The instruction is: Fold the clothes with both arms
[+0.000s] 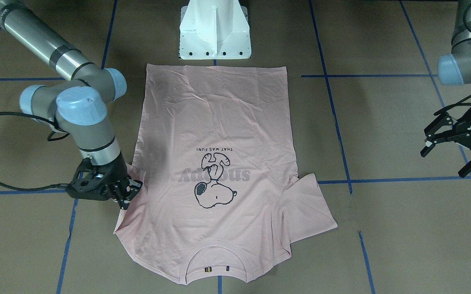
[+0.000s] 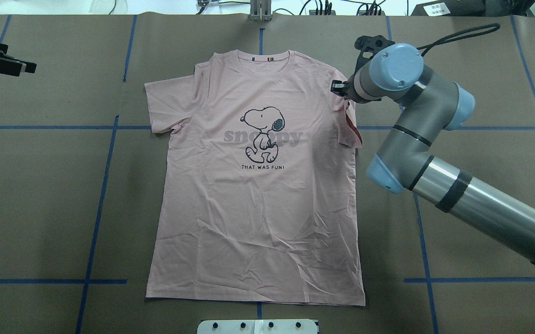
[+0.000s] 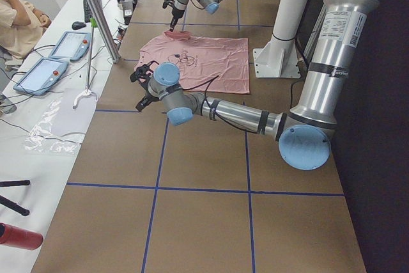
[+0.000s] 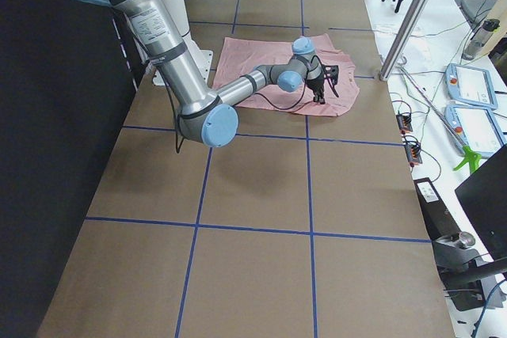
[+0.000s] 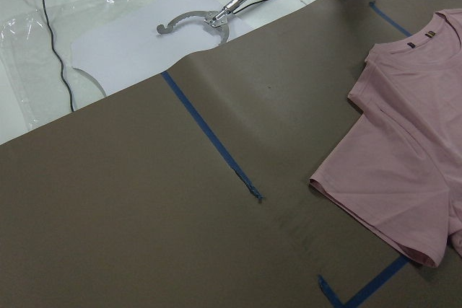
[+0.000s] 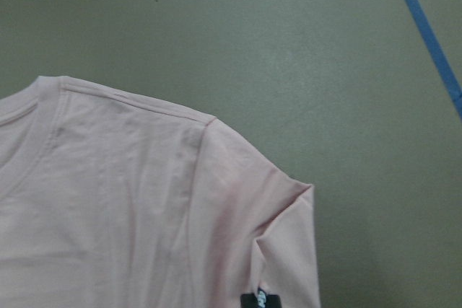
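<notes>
A pale pink T-shirt (image 1: 219, 122) (image 2: 258, 208) lies flat on the brown table with its cartoon dog print up and its collar (image 2: 253, 58) away from the robot. My right gripper (image 1: 127, 196) (image 2: 339, 88) is low at the shirt's right shoulder, shut on the sleeve. That sleeve (image 2: 350, 127) is bunched and raised off the table. In the right wrist view the gripper's black fingertips show at the bottom edge. My left gripper (image 1: 447, 159) (image 2: 16, 65) hangs open and empty, well off to the side of the flat left sleeve (image 2: 165, 104) (image 5: 390, 178).
The white pedestal base (image 1: 215, 32) stands just behind the shirt's hem. Blue tape lines (image 2: 105, 176) cross the table. Beyond the far edge a white side table carries a hanger (image 5: 195, 19), tablets (image 3: 38, 71) and cables. A seated person (image 3: 16, 20) is there.
</notes>
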`<state>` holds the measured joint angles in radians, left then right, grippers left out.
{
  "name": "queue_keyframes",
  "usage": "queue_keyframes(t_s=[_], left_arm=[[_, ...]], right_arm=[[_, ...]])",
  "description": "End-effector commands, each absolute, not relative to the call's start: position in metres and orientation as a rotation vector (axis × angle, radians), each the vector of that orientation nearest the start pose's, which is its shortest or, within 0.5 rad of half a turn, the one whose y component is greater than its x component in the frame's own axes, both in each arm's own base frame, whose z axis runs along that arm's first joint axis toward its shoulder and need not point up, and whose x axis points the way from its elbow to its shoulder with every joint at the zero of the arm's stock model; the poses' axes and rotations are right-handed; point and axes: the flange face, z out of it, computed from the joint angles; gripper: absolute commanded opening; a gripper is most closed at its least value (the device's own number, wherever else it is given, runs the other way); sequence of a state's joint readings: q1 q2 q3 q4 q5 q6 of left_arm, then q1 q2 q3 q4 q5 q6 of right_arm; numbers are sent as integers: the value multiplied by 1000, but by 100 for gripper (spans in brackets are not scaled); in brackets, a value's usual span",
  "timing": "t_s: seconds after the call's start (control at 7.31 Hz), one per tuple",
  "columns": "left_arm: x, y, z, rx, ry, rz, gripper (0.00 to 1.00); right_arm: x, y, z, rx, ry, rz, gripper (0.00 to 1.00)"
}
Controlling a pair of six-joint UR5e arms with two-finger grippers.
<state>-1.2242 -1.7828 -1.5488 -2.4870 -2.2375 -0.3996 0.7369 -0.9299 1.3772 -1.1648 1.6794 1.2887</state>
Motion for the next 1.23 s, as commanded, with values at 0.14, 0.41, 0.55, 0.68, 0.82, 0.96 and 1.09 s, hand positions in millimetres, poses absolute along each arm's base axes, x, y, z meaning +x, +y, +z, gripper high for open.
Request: queue_keyframes(t_s=[0.14, 0.41, 0.55, 0.68, 0.82, 0.96, 1.09], left_arm=[[133, -578, 450, 772, 942, 322, 100], [133, -578, 448, 774, 944, 322, 100], [134, -578, 446, 777, 944, 325, 100], [146, -576, 452, 759, 946, 339, 100], [159, -581, 451, 757, 924, 327, 100], [180, -593, 441, 703, 973, 247, 100], [205, -594, 429, 668, 1004, 188, 89]], right_arm=[[-539, -588, 284, 363, -743, 479, 0], [-547, -582, 290, 368, -726, 459, 100], [-545, -583, 280, 375, -734, 435, 100], [-535, -591, 276, 379, -733, 394, 100], [-511, -607, 270, 349, -765, 341, 100], [-472, -621, 262, 317, -818, 297, 100], [-425, -624, 275, 305, -839, 240, 100]])
